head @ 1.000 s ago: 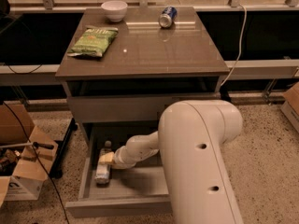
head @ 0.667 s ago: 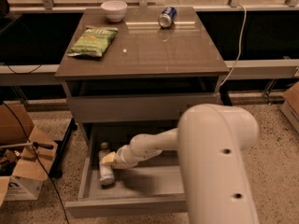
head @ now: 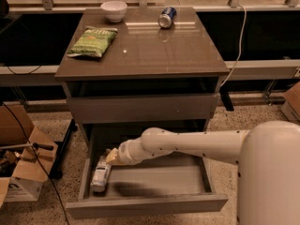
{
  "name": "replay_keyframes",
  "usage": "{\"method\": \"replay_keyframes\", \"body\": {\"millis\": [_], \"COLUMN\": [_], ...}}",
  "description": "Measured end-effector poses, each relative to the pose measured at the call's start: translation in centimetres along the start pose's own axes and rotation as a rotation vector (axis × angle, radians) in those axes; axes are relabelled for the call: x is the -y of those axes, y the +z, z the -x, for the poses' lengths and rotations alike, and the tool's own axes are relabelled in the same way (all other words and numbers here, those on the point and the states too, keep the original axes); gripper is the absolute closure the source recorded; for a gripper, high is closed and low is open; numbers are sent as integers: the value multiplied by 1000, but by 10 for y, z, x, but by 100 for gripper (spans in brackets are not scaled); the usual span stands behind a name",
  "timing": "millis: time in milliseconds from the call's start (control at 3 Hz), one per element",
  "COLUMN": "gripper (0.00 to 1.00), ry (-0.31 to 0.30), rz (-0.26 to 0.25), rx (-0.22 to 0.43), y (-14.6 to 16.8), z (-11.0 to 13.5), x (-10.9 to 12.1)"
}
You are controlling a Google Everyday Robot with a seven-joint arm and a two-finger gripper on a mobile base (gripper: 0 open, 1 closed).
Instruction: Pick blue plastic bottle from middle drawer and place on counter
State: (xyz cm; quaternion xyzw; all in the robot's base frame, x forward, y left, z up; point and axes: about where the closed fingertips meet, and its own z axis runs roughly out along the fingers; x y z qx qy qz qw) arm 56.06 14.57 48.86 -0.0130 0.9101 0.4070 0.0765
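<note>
Your pincer [head: 108, 156] hung at the left of the middle drawer [head: 145, 204], just behind the blue plastic bottle [head: 100, 174] lying along its left wall. On the table [head: 154, 50] above, a bowl [head: 114, 11] and a can [head: 166, 18] sat at the back, with a bag [head: 93, 41] at the left.

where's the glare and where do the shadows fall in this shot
Camera view: pale glare streaks the counter in front of the blue soda can; the arm casts a dark shadow on the middle drawer floor; the gripper, at the drawer's left side just above the blue plastic bottle, sits in dim light.
</note>
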Motion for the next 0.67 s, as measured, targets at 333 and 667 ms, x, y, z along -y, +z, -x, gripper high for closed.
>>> {"method": "replay_keyframes", "body": {"millis": [333, 667], "gripper": [96, 73], "ry": [-61, -54], "rz": [68, 63], "rx": [-36, -34], "y": [-21, -18], "z": [-7, -7], "x": [-19, -18]}}
